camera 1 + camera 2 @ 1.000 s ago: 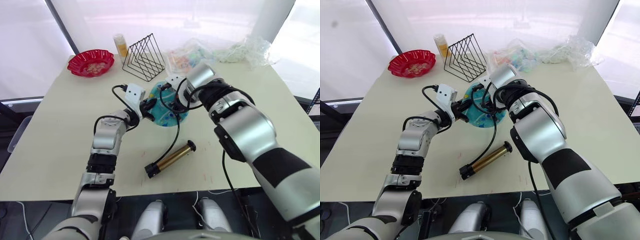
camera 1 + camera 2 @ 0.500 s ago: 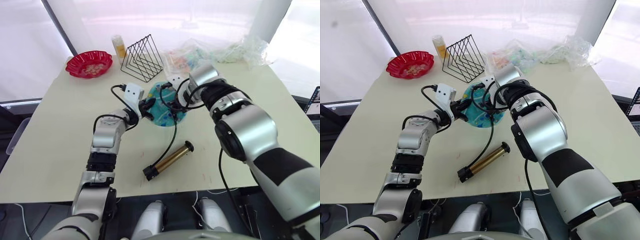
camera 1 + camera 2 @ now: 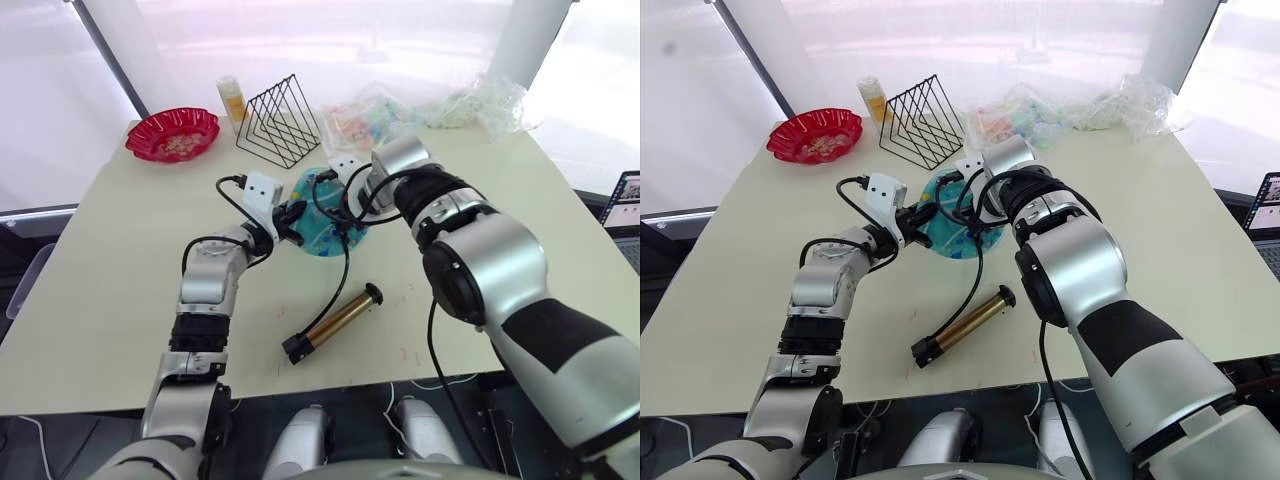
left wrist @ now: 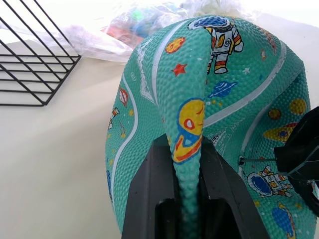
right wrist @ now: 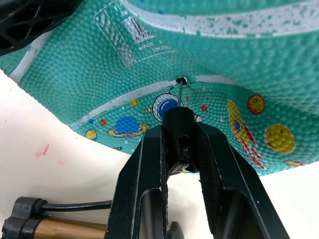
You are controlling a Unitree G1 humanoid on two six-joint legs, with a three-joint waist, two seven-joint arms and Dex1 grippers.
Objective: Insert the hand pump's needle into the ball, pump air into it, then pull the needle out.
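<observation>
Needle [image 5: 179, 92] tip seemingly at ball [image 5: 279, 59] valve, right end effector [image 5: 177, 144] clamped.

On the table [image 3: 120, 250]: hand pump [image 3: 333, 320] in front of ball [image 3: 318, 212]; wire rack [image 3: 278, 124] behind, bowl [image 3: 171, 135] far left.

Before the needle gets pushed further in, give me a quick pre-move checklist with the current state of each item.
1. Left gripper pinching a fold of the ball: ok.
2. Right gripper shut on the needle's black fitting: ok.
3. Needle tip at the ball's valve hole: ok.
4. Needle fully seated: cannot tell.
5. Hand pump lying on the table, unheld: not ok for pumping.
6. Hose free of kinks: cannot tell.
</observation>
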